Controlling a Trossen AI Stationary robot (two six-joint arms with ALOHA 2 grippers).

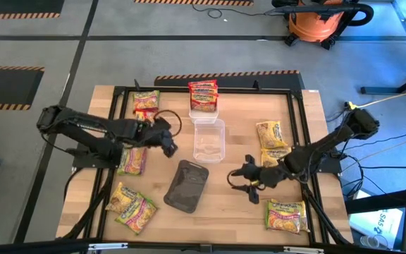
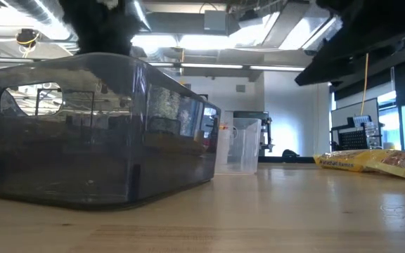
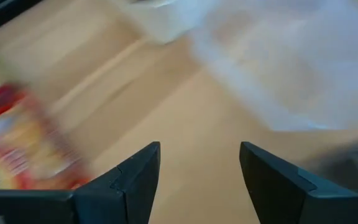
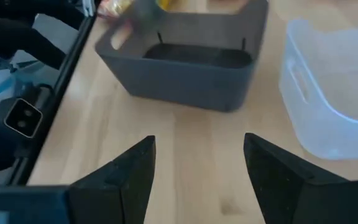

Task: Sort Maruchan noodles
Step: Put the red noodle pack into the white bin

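Note:
Ramen packets lie flat on the wooden table. A red-orange one [image 1: 203, 94] rests in the white tray at the far edge. Green-and-pink ones lie at the left [image 1: 146, 104], [image 1: 131, 161], [image 1: 138, 212]. Yellow ones lie at the right [image 1: 270, 132], [image 1: 287, 215] and near left [image 1: 122, 195]. My left gripper [image 1: 166, 144] [image 3: 199, 149] is open and empty over bare wood, beside the clear tray [image 1: 209, 140]. My right gripper [image 1: 242, 176] [image 4: 199, 140] is open and empty, right of the dark tray [image 1: 187, 185] and pointing at it.
In the right wrist view the dark tray [image 4: 185, 59] stands ahead and the clear tray [image 4: 334, 93] beside it. A blurred red-and-yellow packet [image 3: 8, 143] shows past my left fingers. A black frame [image 1: 302, 141] borders the table. Bare wood lies between the dark tray and my right gripper.

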